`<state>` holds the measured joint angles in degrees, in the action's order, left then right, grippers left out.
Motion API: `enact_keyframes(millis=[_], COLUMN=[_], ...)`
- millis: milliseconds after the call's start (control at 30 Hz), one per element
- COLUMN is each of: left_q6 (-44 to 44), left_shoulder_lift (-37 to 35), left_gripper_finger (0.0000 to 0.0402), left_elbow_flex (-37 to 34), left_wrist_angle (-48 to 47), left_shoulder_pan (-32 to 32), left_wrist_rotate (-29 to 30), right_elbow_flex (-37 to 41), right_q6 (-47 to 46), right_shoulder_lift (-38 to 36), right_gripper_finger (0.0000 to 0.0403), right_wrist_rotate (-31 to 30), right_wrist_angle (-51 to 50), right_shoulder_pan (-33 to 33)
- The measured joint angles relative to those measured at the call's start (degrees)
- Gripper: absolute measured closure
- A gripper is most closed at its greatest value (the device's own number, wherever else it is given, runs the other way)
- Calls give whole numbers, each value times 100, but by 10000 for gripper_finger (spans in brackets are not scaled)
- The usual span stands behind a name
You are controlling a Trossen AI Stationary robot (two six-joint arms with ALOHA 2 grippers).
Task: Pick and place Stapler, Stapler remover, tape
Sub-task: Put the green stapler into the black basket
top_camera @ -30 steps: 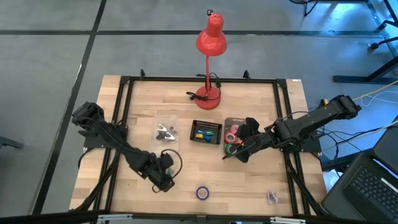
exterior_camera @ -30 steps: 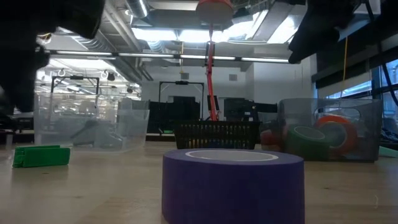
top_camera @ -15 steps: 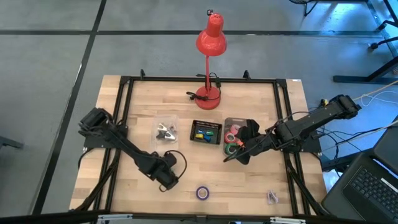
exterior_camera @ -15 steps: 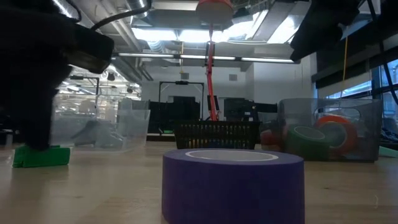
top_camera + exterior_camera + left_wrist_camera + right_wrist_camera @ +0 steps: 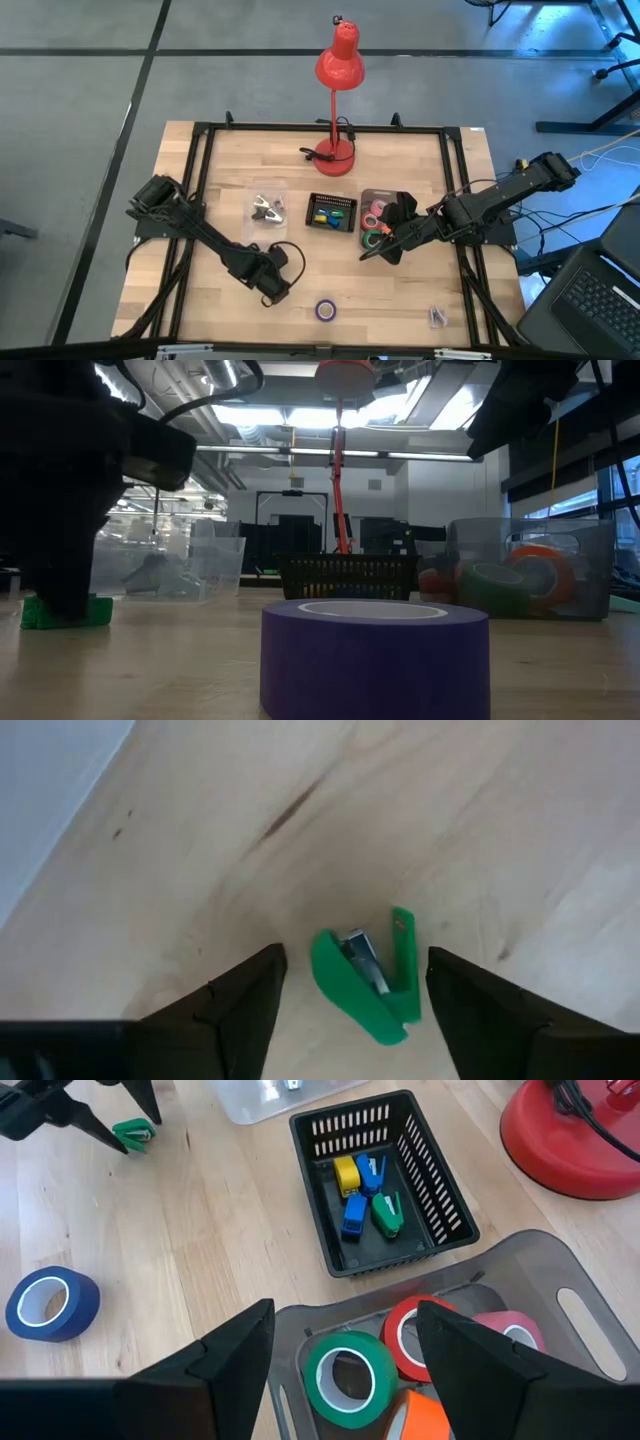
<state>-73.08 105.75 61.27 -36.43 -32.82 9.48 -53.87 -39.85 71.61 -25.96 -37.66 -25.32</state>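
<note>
A small green stapler (image 5: pixel 365 985) lies on the wooden table near its front left; the low view shows it too (image 5: pixel 85 610). My left gripper (image 5: pixel 355 955) points down over it, open, with one finger on each side and a gap to both. In the high view the gripper (image 5: pixel 272 288) hides the stapler. A purple tape roll (image 5: pixel 326 309) lies flat near the front edge. My right gripper (image 5: pixel 345 1325) hangs open and holds nothing, above a grey bin (image 5: pixel 560 1280) of tape rolls: green (image 5: pixel 345 1375), red (image 5: pixel 415 1335) and pink (image 5: pixel 510 1330). A stapler remover (image 5: pixel 437 316) lies at the near right.
A black basket (image 5: pixel 420 1150) holds small yellow, blue and green staplers. A clear tub (image 5: pixel 266 208) stands to its left with metal pieces in it. A red desk lamp (image 5: pixel 337 150) stands at the far middle. A black frame (image 5: pixel 200 130) runs around the table.
My left gripper has come down toward the table and a little toward its right edge, so that its fingers now stand on either side of the green stapler. The stapler has stayed where it was.
</note>
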Motion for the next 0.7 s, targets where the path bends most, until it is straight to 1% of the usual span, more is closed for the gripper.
enact_keyframes(millis=[67,133,233,300,333,367,400,500,600,633,700], left_q6=[197,344,516,630,705,819,940,1457,2116,2358,2934], left_shoulder_lift=[52,29,-133,-222,-282,-363,-403,-441,-454,-458,-458], left_gripper_finger=[184,219,294,349,355,352,352,352,352,352,352], left_elbow_flex=[3,-6,-33,-41,-34,-36,-35,-35,-21,-7,146], left_wrist_angle=[6,-33,-93,203,265,343,597,1555,2664,2863,2885], left_shoulder_pan=[4,0,-6,-33,-53,-59,-62,-39,55,123,341], left_wrist_rotate=[-52,-41,-41,-132,-155,-166,-230,-470,-884,-1053,-1247], right_elbow_flex=[1,1,2,2,2,2,2,2,2,2,2], right_q6=[-3,-3,-3,-1,0,0,2,22,127,128,133], right_shoulder_lift=[-2,-2,-2,-2,-2,-2,-2,-2,-2,-2,-2], right_gripper_finger=[157,157,157,157,157,157,157,157,157,157,157], right_wrist_rotate=[0,0,0,-20,-54,-90,-133,-151,-153,-153,-153], right_wrist_angle=[-4,-11,-10,-10,-14,-15,-26,-38,-7,3,-3], right_shoulder_pan=[0,0,0,0,0,0,0,2,0,0,1])
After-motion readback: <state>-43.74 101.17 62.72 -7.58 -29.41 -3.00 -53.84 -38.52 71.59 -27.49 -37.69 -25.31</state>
